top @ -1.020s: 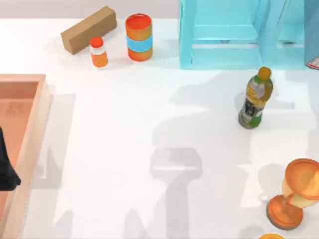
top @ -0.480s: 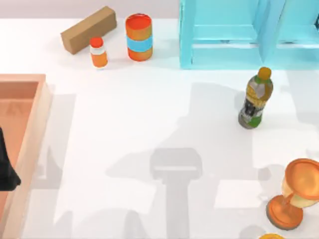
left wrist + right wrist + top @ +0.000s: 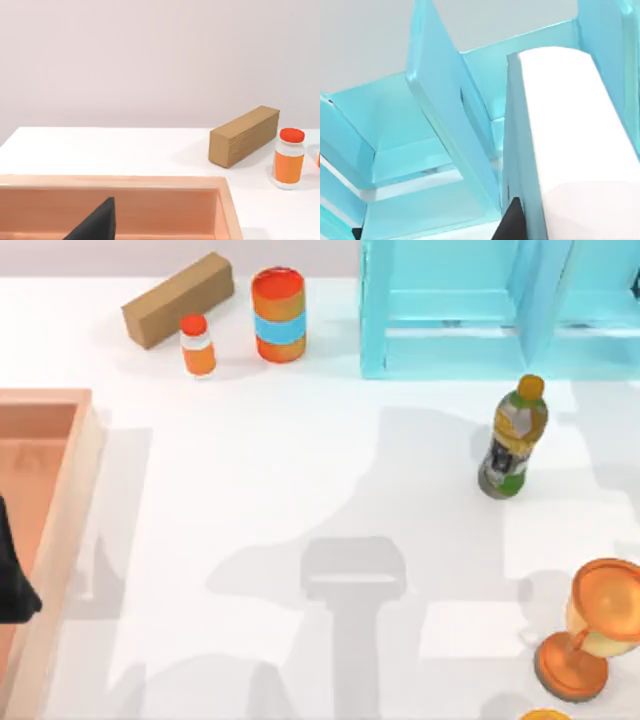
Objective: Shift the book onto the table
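Book [image 3: 570, 135]: white page block with a thin teal cover, standing inside the light blue shelf unit [image 3: 470, 310] at the counter's [image 3: 300, 490] far right edge. Right claw [image 3: 512, 220] close against it, opening indeterminate. Green bottle [image 3: 513, 437] stands just before the shelf; left claw [image 3: 12, 585] parked over the wooden tray [image 3: 60, 530], opening also indeterminate.

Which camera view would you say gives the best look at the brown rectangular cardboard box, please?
The left wrist view: the brown rectangular cardboard box appears side-on, end face and layered side visible. The top view shows its upper face from above.
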